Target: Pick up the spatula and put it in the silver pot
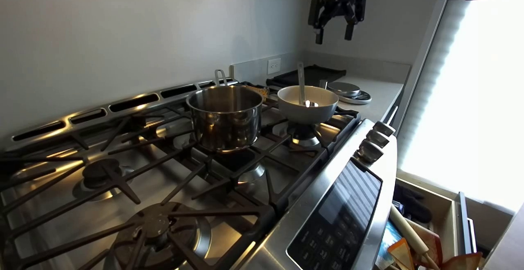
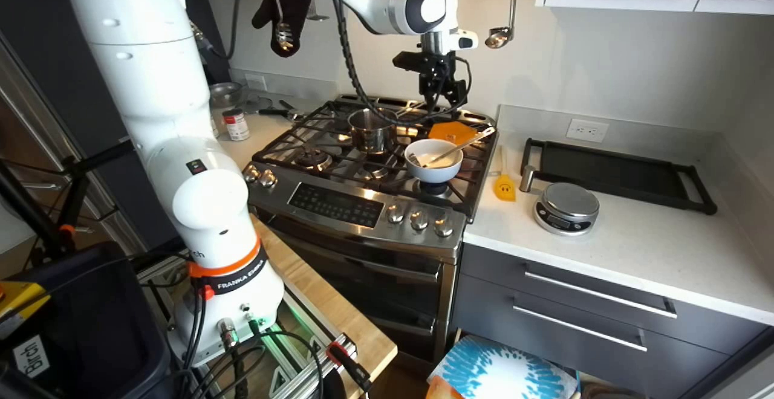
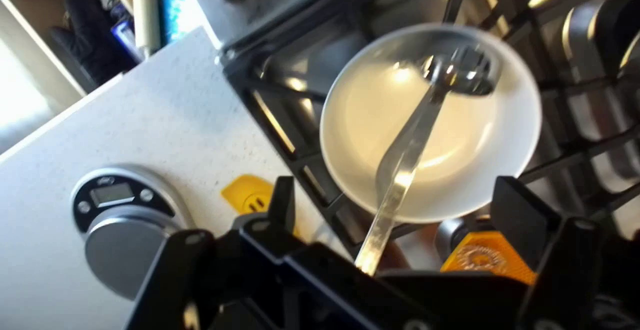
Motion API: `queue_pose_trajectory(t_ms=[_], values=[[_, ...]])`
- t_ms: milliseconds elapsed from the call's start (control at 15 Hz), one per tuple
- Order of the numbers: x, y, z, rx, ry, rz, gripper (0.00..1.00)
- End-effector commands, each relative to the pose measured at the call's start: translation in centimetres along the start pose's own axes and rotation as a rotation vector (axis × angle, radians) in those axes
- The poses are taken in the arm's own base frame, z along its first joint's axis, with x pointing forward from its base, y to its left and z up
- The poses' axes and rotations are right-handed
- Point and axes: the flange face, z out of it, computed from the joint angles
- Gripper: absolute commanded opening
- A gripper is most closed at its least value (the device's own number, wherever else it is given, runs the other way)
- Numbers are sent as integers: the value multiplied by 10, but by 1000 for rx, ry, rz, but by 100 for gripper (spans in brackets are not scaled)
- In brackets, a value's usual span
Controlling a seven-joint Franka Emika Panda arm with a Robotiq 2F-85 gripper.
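The silver pot [image 1: 227,130] stands upright on the stove grate with its handle toward the back wall. It also shows in an exterior view [image 2: 369,139], left of the white bowl. The light-tan wooden spatula is hidden or out of view. My gripper [image 1: 333,39] hangs high above the stove, beyond and to the right of the pot in that view. In an exterior view, the gripper [image 2: 445,104] is partly covered by cables. In the wrist view the gripper [image 3: 395,190] has its fingers wide apart with nothing held. The pot is outside the wrist view.
A white bowl [image 3: 360,130] holding a metal ladle-like utensil [image 3: 400,180] sits on the grate below the gripper. An orange item [image 2: 452,132] lies behind it. A yellow utensil [image 2: 505,187], scale [image 2: 567,208] and black tray [image 2: 617,175] are on the counter. A drawer [image 1: 450,225] stands open.
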Motion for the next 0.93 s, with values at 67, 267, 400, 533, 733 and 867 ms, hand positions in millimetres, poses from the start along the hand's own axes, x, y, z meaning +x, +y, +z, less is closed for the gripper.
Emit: queue_pose_trajectory(t_ms=[67, 267, 400, 533, 733, 867], values=[[68, 12, 10, -145, 80, 155, 100], [65, 13, 13, -113, 88, 129, 100], [65, 14, 13, -98, 22, 59, 100], [83, 40, 25, -95, -44, -52, 100], [108, 84, 45, -110, -139, -196, 100], [120, 113, 65, -133, -226, -266, 100]])
